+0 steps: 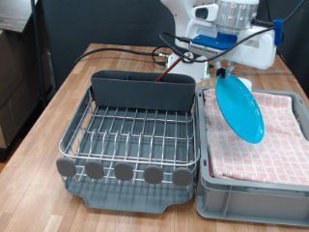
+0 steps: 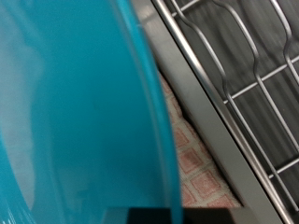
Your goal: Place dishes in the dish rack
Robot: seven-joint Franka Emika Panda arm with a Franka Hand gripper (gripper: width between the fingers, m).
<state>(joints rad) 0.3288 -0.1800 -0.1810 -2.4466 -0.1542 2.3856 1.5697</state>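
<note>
Exterior view only. Light-blue plate (image 1: 238, 106) held on edge, tilted, hanging from gripper (image 1: 224, 72) above grey crate (image 1: 253, 189) lined with pink checked cloth (image 1: 275, 145), at the exterior view's right. Plate's upper rim pinched between the fingers; lower rim clear of the cloth, near the crate's edge beside the dish rack (image 1: 130, 135). Rack at centre-left on wooden table (image 1: 58, 106): silver wire grid, tall grey utensil trough (image 1: 143, 89) at back, round grey tabs along front. Nothing seen on the grid.
</note>
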